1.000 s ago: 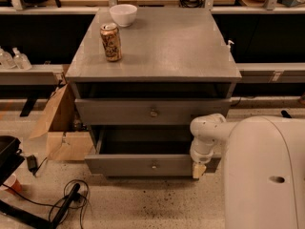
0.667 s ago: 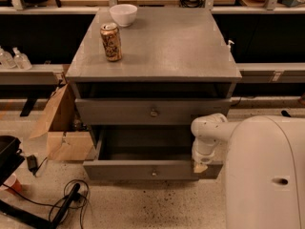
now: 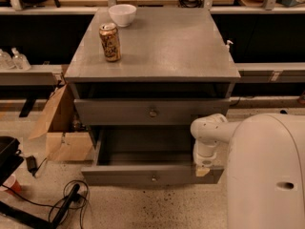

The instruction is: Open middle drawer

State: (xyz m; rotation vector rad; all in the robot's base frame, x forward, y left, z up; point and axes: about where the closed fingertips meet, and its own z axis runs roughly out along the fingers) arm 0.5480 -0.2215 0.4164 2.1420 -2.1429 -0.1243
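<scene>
The middle drawer point(image 3: 119, 174) of the grey cabinet point(image 3: 157, 46) stands pulled far out toward me, showing its shallow grey box and its small round knob point(image 3: 153, 178). The taller-fronted drawer above it point(image 3: 114, 112) is partly open. My white arm point(image 3: 208, 130) reaches down from the right. My gripper point(image 3: 202, 171) is at the right end of the middle drawer's front, at its top edge. The lowest drawer is hidden under the middle one.
A gold can point(image 3: 110, 42) and a white bowl point(image 3: 122, 14) stand on the cabinet top. A cardboard box point(image 3: 64, 128) sits on the floor at the cabinet's left. Black cables point(image 3: 66, 204) lie at the lower left. My white body point(image 3: 267, 175) fills the lower right.
The middle drawer has slid further out toward me, and my gripper and arm have moved toward me with its front.
</scene>
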